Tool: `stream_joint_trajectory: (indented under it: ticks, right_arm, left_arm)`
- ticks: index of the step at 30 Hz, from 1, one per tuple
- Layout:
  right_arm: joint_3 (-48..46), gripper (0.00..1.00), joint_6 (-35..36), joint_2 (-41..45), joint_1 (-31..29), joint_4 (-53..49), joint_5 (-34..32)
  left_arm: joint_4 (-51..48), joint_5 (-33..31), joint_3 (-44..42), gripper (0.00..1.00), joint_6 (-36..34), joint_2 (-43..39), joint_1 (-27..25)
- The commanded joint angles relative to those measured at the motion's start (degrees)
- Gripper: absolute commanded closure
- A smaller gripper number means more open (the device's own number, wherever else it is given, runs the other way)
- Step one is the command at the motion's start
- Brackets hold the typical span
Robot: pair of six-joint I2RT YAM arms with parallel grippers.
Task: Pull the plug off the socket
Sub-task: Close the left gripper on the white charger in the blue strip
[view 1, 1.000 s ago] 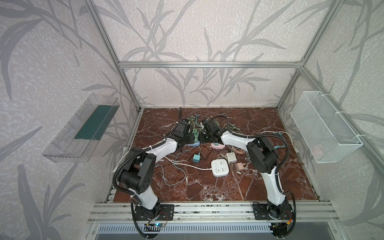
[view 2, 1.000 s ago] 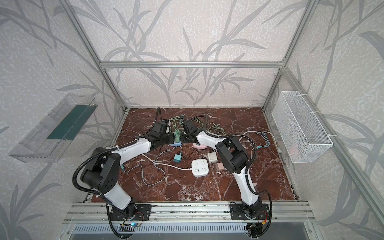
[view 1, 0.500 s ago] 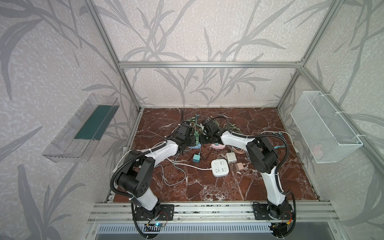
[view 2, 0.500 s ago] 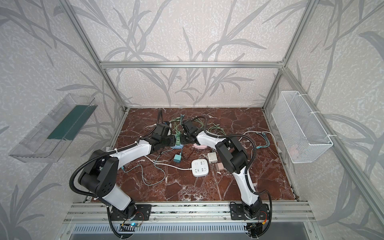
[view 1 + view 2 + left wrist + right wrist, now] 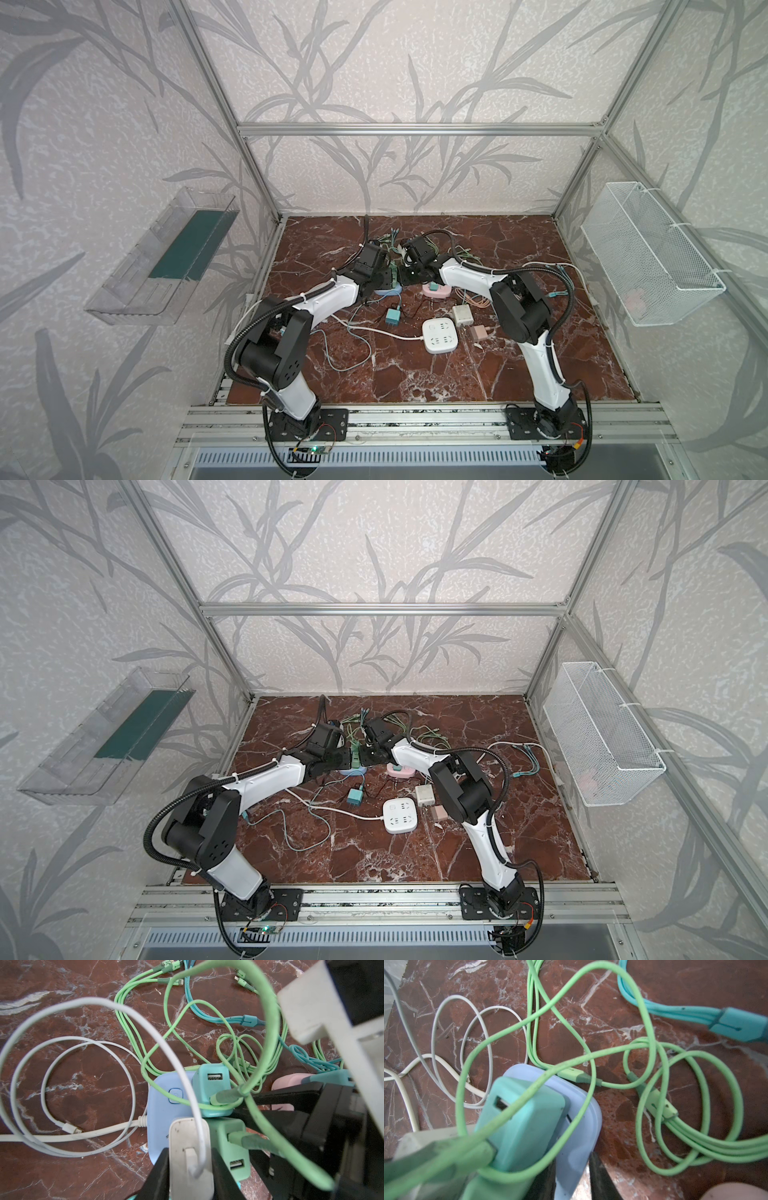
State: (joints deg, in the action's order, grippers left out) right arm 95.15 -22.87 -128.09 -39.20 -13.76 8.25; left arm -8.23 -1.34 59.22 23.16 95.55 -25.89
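At the desk's (image 5: 498,374) far centre, the left gripper (image 5: 189,1154) clamps the white plug (image 5: 187,1138) while the right gripper (image 5: 572,1165) pinches the blue socket (image 5: 583,1128). It seems best to pull straight out with the socket pinned.

Left gripper (image 5: 190,1169) pinched white charger (image 5: 185,1132), lower centre of frame, seated on blue power strip (image 5: 160,1109); teal adapter (image 5: 209,1088) beside.

Three power strips (image 5: 439,335), two arms (image 5: 328,297), two baskets (image 5: 648,266)
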Motion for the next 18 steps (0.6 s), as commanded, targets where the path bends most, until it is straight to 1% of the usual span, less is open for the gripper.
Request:
stream_joint_trajectory:
  ticks: [1, 9, 18]
  right_arm:
    - [0.3, 0.73, 2.0, -4.1, -0.1, -5.8, -0.1]
    - [1.0, 0.72, 5.3, -5.3, -0.1, -8.1, -2.9]
    - [1.2, 0.72, 7.3, -5.7, 0.0, -10.5, -4.4]
  left_arm:
    - [1.3, 0.7, 2.7, 0.69, 0.6, -0.2, -1.1]
    - [2.7, 2.4, 2.6, 0.69, 0.7, -2.1, -0.8]
    - [1.3, 1.5, 2.8, 0.69, 0.2, -2.7, -0.7]
